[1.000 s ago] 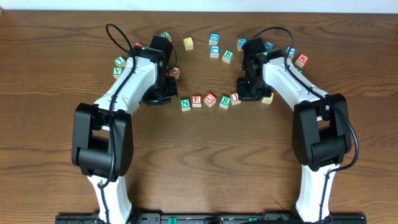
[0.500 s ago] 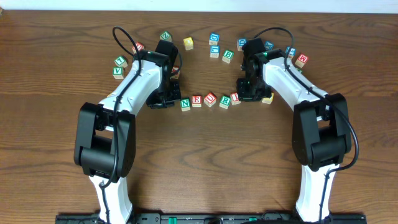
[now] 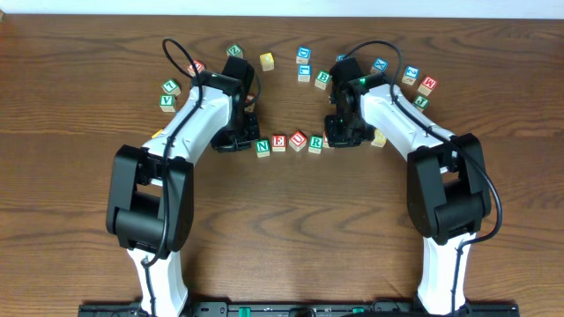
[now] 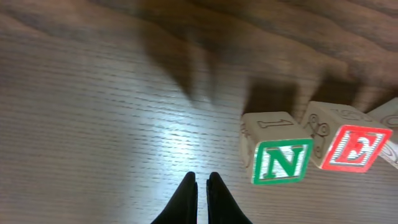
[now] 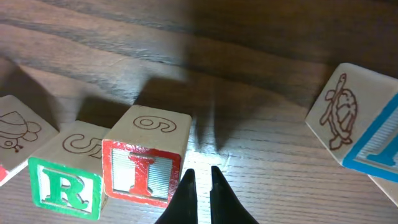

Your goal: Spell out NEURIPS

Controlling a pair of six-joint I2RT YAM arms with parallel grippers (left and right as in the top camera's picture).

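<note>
Overhead, the cube row (image 3: 299,141) runs left-right, letters upright toward the robot.

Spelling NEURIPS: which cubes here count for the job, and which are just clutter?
Job: N cube, E cube, U cube, R cube, I cube, all in the row.
Lying about: green-framed cube at far left, green-framed cube behind the row, red-framed cube at far right. I cannot tell which loose cubes bear P or S.
</note>
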